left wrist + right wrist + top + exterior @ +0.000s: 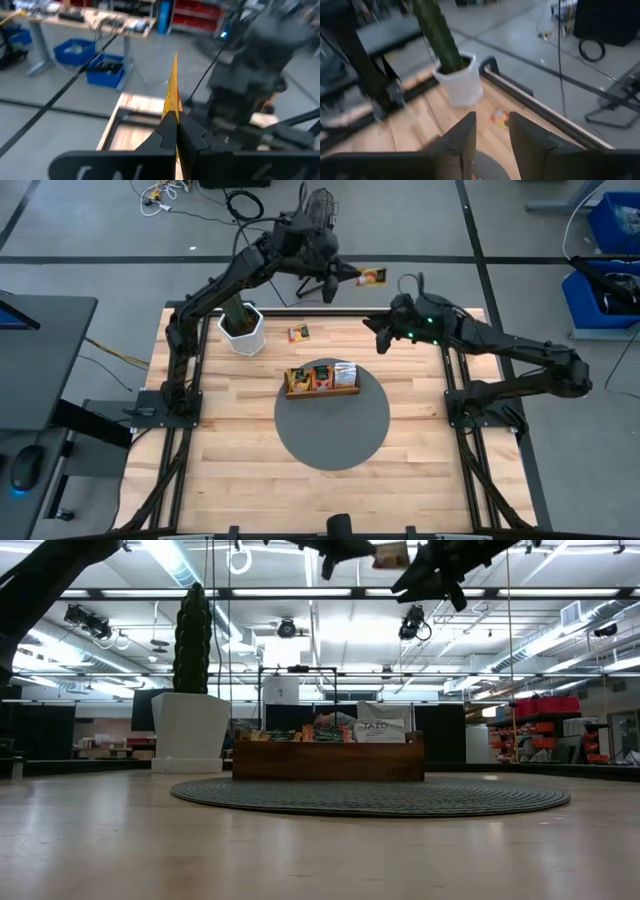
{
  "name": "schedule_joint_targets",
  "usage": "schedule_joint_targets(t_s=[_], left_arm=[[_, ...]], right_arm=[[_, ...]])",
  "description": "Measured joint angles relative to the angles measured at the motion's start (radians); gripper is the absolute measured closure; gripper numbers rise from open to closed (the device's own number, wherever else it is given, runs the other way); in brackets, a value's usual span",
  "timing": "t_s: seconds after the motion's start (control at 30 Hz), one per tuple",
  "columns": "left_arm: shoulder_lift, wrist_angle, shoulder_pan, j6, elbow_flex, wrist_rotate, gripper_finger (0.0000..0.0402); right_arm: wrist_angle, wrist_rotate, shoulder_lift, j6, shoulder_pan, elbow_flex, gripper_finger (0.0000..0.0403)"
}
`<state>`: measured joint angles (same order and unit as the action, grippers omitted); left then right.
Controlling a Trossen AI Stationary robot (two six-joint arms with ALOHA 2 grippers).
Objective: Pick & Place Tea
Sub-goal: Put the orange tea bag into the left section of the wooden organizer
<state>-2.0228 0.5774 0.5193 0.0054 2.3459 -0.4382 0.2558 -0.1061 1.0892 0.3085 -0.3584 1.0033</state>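
Observation:
My left gripper (352,275) is raised beyond the table's far edge, shut on an orange tea sachet (372,276). The left wrist view shows that sachet edge-on (172,92), and it appears at the top of the low view (390,554). My right gripper (492,135) hovers open above the table's far right part (373,332), touching nothing. Another tea sachet (298,333) lies flat on the wood by the far edge. Several sachets stand in a wooden tray (322,390) on a round grey mat (330,435). My left gripper pinches the orange sachet between its two fingers by one edge (171,116). The fingers come at it roughly level, pointing toward the table's right side. The rest of the sachet sticks out past the fingertips, on edge and lifted clear of everything.
A cactus in a white pot (242,328) stands at the far left of the table, next to the left arm. Bare wood lies in front of the mat and to either side of it. Blue bins (612,220) stand on the floor beyond the table's right side.

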Motion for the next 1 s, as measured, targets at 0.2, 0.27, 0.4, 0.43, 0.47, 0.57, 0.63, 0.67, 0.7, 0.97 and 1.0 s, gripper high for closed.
schedule_joint_targets(t_s=[0.2, 0.27, 0.4, 0.43, 0.47, 0.57, 0.63, 0.67, 0.7, 0.97, 1.0], left_arm=[[0.000, -0.158, 0.000, -0.108, 0.000, -0.083, 0.0401], [0.000, -0.164, 0.000, -0.115, 0.000, -0.092, 0.0401], [-0.001, -0.159, 0.000, -0.118, 0.000, -0.151, 0.0401], [-0.001, -0.159, 0.000, -0.119, 0.000, -0.154, 0.0401], [-0.001, -0.159, -0.001, -0.120, 0.000, -0.155, 0.0401], [-0.001, -0.160, -0.003, -0.120, 0.000, -0.156, 0.0401], [-0.001, -0.159, -0.002, -0.125, 0.000, -0.158, 0.0401], [-0.001, -0.159, -0.002, -0.125, 0.000, -0.158, 0.0401], [-0.002, -0.159, -0.002, -0.125, 0.000, -0.158, 0.0401], [-0.002, -0.160, -0.024, -0.150, 0.000, -0.210, 0.0400], [-0.002, -0.160, -0.028, -0.150, 0.000, -0.214, 0.0400]], right_arm=[[-0.311, -0.021, -0.093, 0.070, 0.000, -0.179, 0.0280], [-0.403, -0.055, -0.122, 0.076, 0.000, -0.223, 0.0280], [-0.535, -0.112, -0.180, 0.069, 0.000, -0.287, 0.0280], [-0.568, -0.115, -0.190, 0.059, 0.000, -0.298, 0.0280], [-0.598, -0.115, -0.199, 0.053, 0.000, -0.304, 0.0280], [-0.656, -0.114, -0.212, 0.039, 0.000, -0.305, 0.0280], [-0.682, -0.098, -0.210, 0.030, 0.000, -0.304, 0.0280], [-0.695, -0.085, -0.210, 0.026, 0.000, -0.304, 0.0280], [-0.707, -0.077, -0.210, 0.025, 0.000, -0.304, 0.0280], [-0.760, -0.071, -0.210, -0.015, 0.000, -0.303, 0.0280], [-0.761, -0.069, -0.210, -0.019, 0.000, -0.303, 0.0280]])
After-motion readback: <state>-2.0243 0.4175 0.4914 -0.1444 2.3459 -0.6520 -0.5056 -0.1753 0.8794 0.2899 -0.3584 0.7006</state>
